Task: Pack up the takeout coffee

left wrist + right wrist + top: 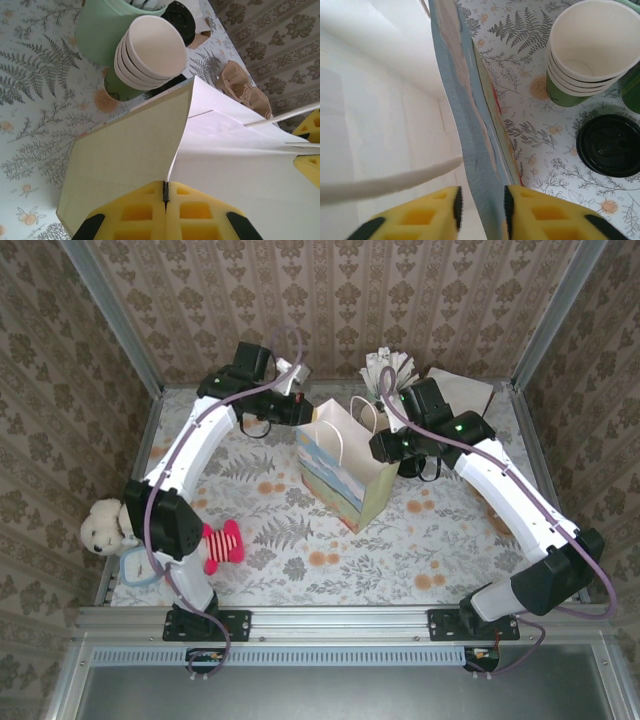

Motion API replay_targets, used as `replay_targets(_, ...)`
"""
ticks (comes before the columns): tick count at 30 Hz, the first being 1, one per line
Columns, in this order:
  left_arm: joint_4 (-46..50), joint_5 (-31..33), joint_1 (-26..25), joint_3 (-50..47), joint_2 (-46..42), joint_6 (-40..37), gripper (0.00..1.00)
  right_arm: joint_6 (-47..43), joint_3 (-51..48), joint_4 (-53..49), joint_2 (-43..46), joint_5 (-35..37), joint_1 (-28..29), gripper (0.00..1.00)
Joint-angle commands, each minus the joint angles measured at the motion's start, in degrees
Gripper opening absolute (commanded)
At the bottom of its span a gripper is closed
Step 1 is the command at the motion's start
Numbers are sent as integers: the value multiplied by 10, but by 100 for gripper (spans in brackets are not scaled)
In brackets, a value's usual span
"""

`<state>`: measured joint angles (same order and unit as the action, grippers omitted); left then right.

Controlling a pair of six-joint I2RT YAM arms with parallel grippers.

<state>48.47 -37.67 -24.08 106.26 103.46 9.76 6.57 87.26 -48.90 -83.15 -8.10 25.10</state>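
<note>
Paper gift bag (345, 470), smooth and white inside, standing open mid-desk (290, 550). The desk cloth is printed with ferns and the walls are papered in damask. My left tool (165, 190) is clamped flat on the bag's rim at 11 o'clock. My right tool (481, 200) straddles the rim at 2 o'clock with narrow jaws; I cannot tell whether they pinch. In the right wrist view, a loose (610, 145), round, glossy black lid lies on the desk outside the bag, at 5 o'clock from a stack of cream-lined green cups (585, 50).

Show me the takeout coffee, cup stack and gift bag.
takeout coffee (612, 145): left wrist view, upper black lid.
cup stack (590, 45): right wrist view, inside top cup.
gift bag (338, 478): top external view, printed face.
</note>
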Motion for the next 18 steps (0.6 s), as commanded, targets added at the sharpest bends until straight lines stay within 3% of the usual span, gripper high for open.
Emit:
replay_targets(1, -43, 26, -2, -30, -47, 43, 0, 7, -3, 21, 30, -35, -22, 40)
replay_targets(6, -56, 60, -4, -46, -58, 75, 0, 32, -14, 43, 71, -113, -85, 59)
replay_targets(9, -71, 98, -11, -66, -68, 104, 0, 49, -36, 46, 95, -113, -137, 79)
replay_targets(11, -87, 120, -16, -83, -81, 122, 0, 80, -65, 51, 109, -84, -182, 98)
replay_targets(18, -140, 141, -17, -120, -95, 188, 0, 268, -218, 50, 105, -45, -428, 100)
